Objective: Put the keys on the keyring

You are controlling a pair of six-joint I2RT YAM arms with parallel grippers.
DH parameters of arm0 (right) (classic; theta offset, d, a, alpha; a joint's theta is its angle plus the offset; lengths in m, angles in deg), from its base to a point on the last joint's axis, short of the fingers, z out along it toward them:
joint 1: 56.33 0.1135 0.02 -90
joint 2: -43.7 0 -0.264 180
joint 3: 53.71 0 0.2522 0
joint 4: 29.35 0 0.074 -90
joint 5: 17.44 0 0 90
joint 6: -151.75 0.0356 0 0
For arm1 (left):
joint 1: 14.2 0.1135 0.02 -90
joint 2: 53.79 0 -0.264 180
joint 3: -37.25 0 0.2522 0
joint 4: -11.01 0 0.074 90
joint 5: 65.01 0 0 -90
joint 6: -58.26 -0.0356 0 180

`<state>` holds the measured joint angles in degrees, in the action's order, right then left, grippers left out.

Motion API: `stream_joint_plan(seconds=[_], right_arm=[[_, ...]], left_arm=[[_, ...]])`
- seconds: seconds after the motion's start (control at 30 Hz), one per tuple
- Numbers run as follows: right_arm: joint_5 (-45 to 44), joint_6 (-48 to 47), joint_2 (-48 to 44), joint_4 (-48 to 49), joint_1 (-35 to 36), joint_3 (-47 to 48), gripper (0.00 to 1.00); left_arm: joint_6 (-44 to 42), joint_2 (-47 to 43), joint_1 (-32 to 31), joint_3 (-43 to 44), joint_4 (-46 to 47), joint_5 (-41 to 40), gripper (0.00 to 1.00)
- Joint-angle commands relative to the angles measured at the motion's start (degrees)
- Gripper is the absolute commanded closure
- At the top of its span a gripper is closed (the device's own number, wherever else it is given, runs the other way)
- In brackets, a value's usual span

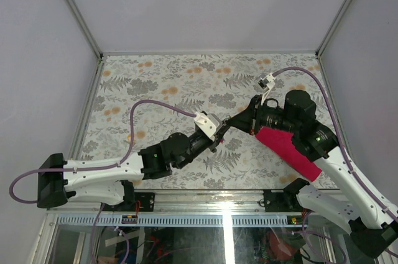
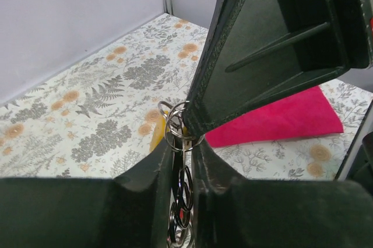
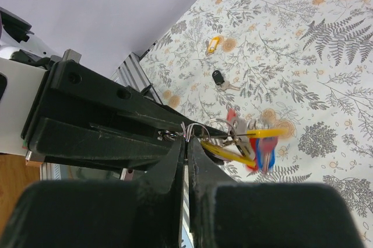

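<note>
The keyring (image 2: pixel 182 124) is a thin silver loop held up in the air where both grippers meet. My right gripper (image 3: pixel 187 140) is shut on the keyring (image 3: pixel 197 131), and red, yellow and blue keys (image 3: pixel 256 143) dangle from it, blurred. My left gripper (image 2: pixel 182 146) comes in from the opposite side. Its jaws are closed on the ring's chain links just under the loop. In the top view the left gripper (image 1: pixel 220 133) and right gripper (image 1: pixel 229 125) touch tip to tip above mid-table. A loose yellow key (image 3: pixel 213 44) and a black key (image 3: pixel 218 77) lie on the table.
A magenta cloth (image 1: pixel 289 152) lies under the right arm at the table's near right. The floral tabletop (image 1: pixel 168 84) is walled at the left, back and right. A metal rail (image 1: pixel 217 195) runs along the near edge.
</note>
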<state>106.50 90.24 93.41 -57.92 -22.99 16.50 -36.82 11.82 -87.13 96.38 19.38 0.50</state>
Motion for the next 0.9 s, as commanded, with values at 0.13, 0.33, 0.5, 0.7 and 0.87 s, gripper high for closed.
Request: stream_joint_plan(seconds=[0.13,0.33,0.5,0.7,0.87], right_arm=[[1.4,1.0,-3.7,1.9,0.8,3.5,0.87],[-1.0,1.0,-6.9,2.6,0.8,5.3,0.52],[-4.9,0.0,-10.4,2.5,0.8,4.7,0.47],[-6.6,-2.3,-12.2,1.3,0.8,5.6,0.47],[-3.2,-3.7,-11.7,-1.4,0.8,8.3,0.43]], left_arm=[[-0.4,-2.6,-0.1,1.1,2.0,0.8,1.0],[1.2,-7.9,0.0,-2.4,2.9,5.1,1.0],[2.2,-11.8,-0.1,-3.8,1.9,8.8,1.0],[3.7,-14.9,-0.1,-5.0,3.1,11.9,1.0],[3.7,-16.5,-0.1,-5.4,4.2,14.8,1.0]])
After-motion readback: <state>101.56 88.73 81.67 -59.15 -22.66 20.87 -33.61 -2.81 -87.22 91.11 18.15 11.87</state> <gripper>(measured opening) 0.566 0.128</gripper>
